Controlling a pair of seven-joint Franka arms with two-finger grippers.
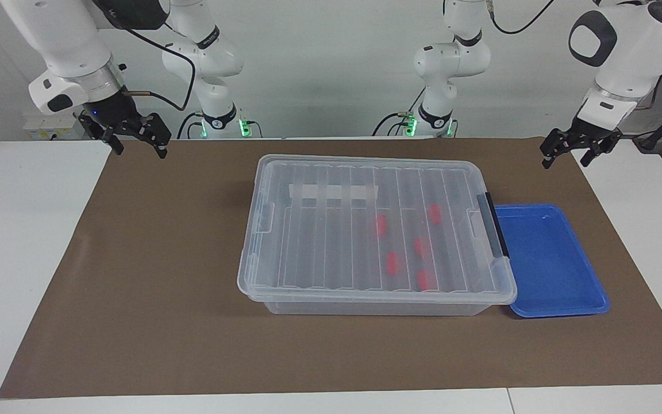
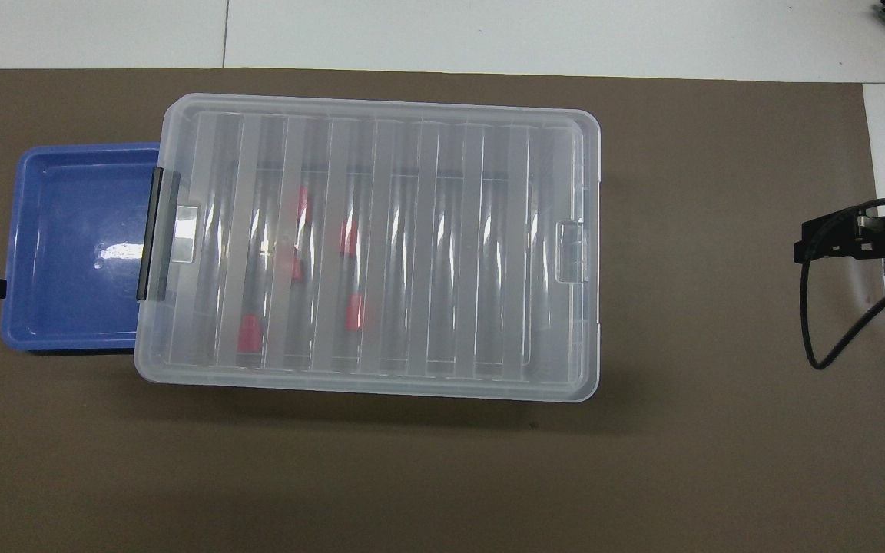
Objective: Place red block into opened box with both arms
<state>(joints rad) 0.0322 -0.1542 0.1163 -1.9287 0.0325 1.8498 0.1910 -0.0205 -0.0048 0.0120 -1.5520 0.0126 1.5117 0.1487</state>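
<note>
Hanging in the air at the two ends of the worktop (image 1: 32, 241), both arms are waiting with nothing in their grasp. The right pincer (image 1: 135, 135) is hovering over the edge of the brown mat (image 1: 153, 276) at the right arm's end, its fingers standing apart and empty. The left pincer (image 1: 577, 148) is hovering over the mat's edge at the left arm's end, likewise spread and holding nothing. Between them, the box (image 1: 365, 307) is sitting on the middle of the mat with its ribbed clear lid (image 1: 319, 230) lying flat over it, a black latch bar (image 1: 495, 230) at the end toward the left arm. Five red blocks are showing through the lid, all in the half of the box toward the left arm; the red block (image 1: 381, 225) closest to the box's middle is lying on the floor of the box. A shallow blue tray (image 1: 555, 264) is sitting against the latch end, partly tucked under the box's rim.
</note>
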